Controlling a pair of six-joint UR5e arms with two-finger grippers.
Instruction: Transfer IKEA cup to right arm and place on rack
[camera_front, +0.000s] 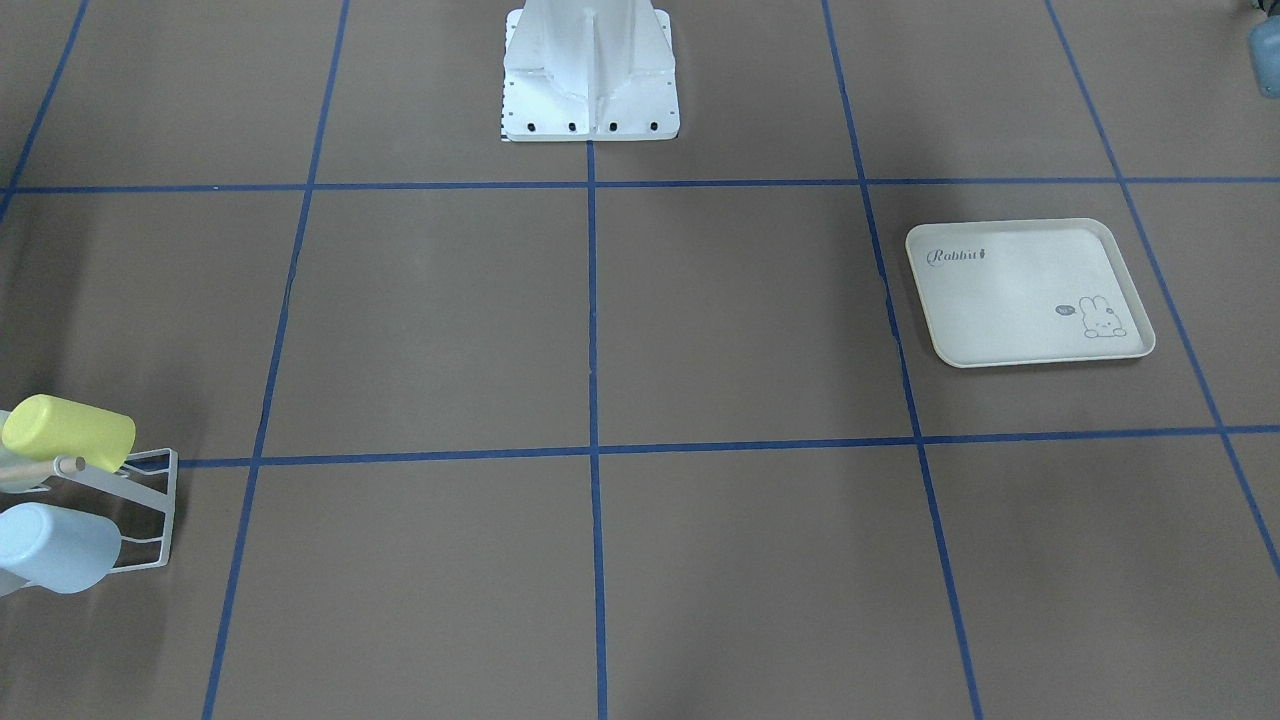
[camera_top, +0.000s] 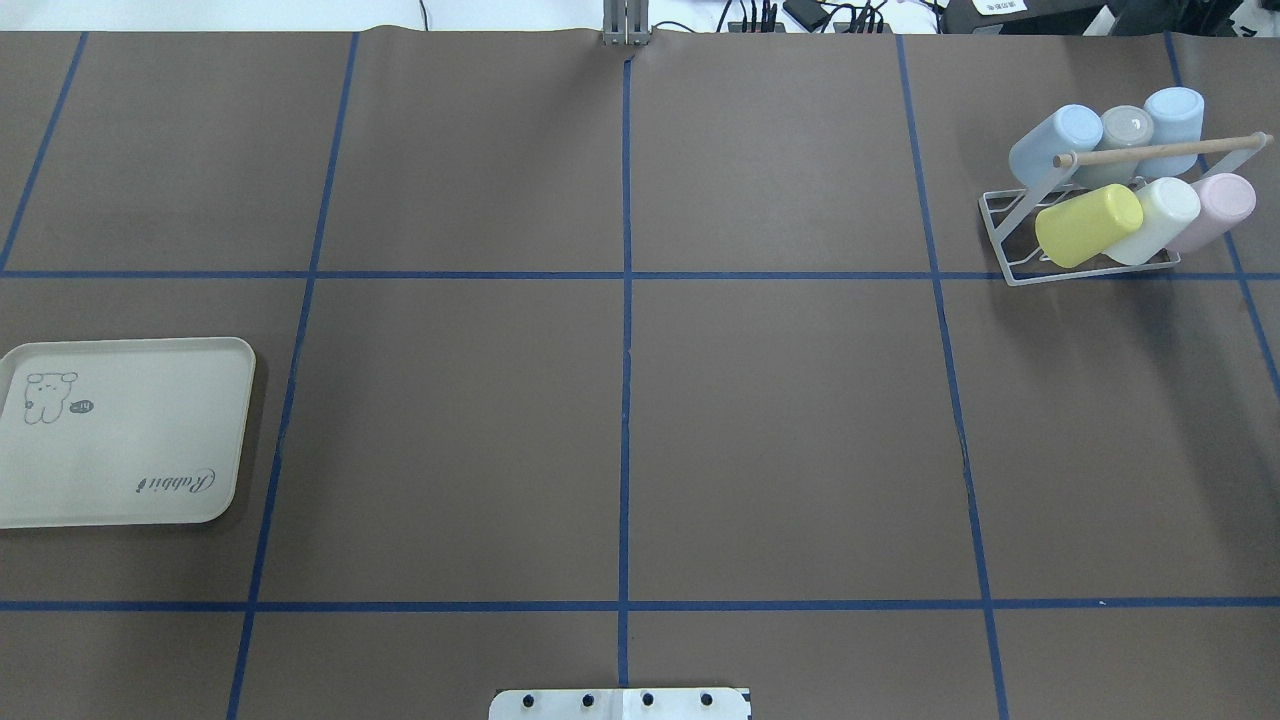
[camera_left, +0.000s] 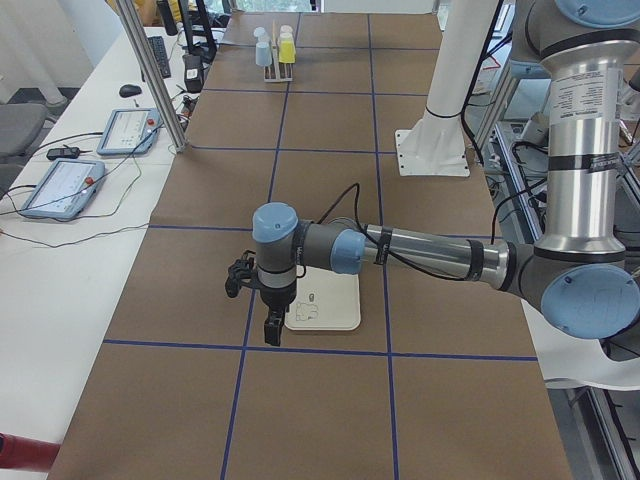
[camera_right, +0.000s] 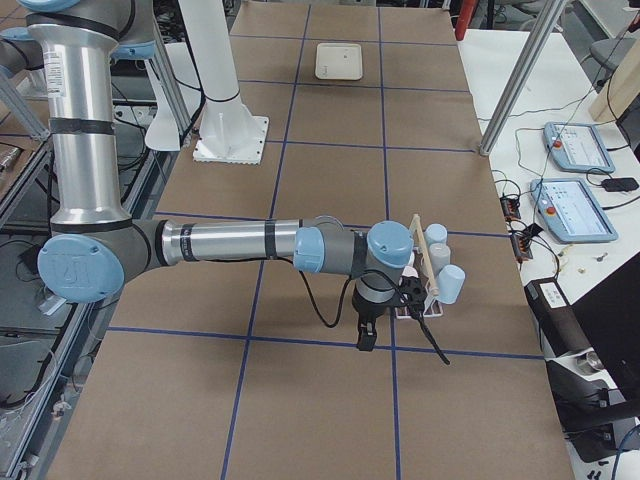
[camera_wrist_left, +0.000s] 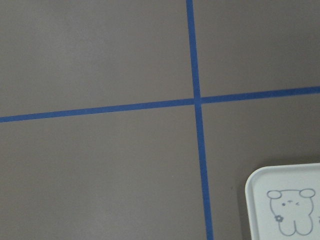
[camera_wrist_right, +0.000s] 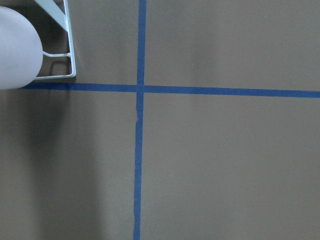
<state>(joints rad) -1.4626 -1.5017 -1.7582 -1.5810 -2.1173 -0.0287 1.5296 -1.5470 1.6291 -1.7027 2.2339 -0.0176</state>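
Since only side views catch left gripper (camera_left: 271, 333), right gripper (camera_right: 364, 336): fingers' state untellable.

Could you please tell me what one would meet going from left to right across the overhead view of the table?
tray → base plate of the robot, at the bottom edge → rack loaded with cups
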